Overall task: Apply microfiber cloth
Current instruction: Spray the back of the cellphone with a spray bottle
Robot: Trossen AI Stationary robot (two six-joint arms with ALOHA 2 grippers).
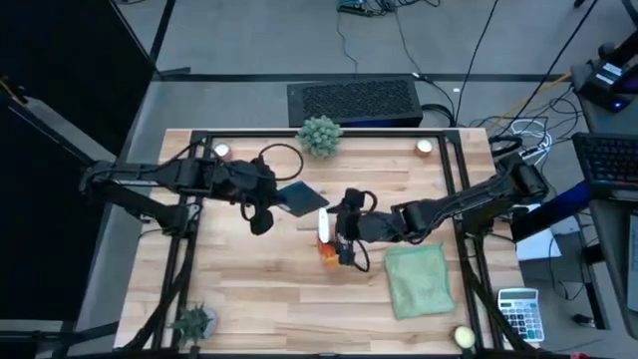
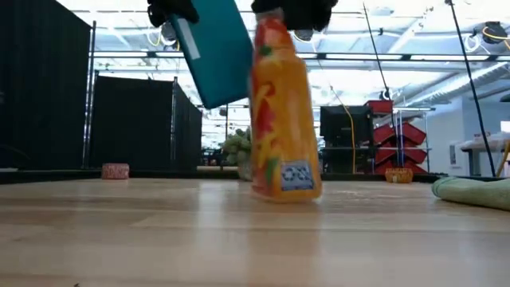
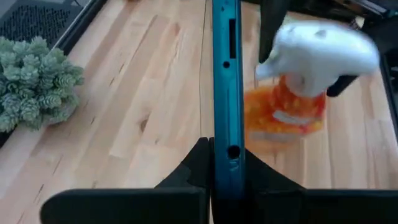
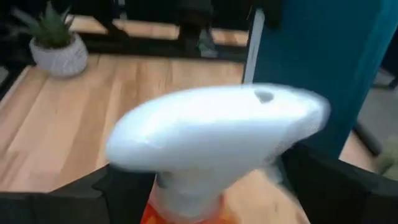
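Observation:
My left gripper point(image 1: 267, 202) is shut on the flat teal-backed tablet point(image 1: 299, 196), which it holds high above the table's middle; the tablet point(image 2: 215, 56) shows tilted in the low view. Right beside it, my right gripper point(image 1: 341, 237) is shut on the orange spray bottle point(image 2: 283, 112), under its white trigger head point(image 4: 217, 134). The pale green microfiber cloth point(image 1: 417, 281) lies flat on the table at the near right, touched by neither gripper; its edge point(image 2: 474, 191) shows in the low view. My left gripper pinches the tablet's thin edge point(image 3: 225, 155) between its two fingers, one on each flat face. It comes level from the table's left side. The tablet stands on edge, lifted clear of the table. My right gripper pinches the bottle's neck point(image 4: 186, 202) between its two fingers, just below the white trigger head, coming from the table's right side. The bottle leans a little; its base point(image 2: 288, 191) is at the table top, touching or just off it I cannot tell.
A spiky green plant point(image 1: 320, 135) stands at the far edge and a small potted plant point(image 1: 194, 321) at the near left corner. Small round objects sit at the far corners point(image 1: 221, 151) point(image 1: 425, 147), and a yellow one point(image 1: 463, 337) at the near right.

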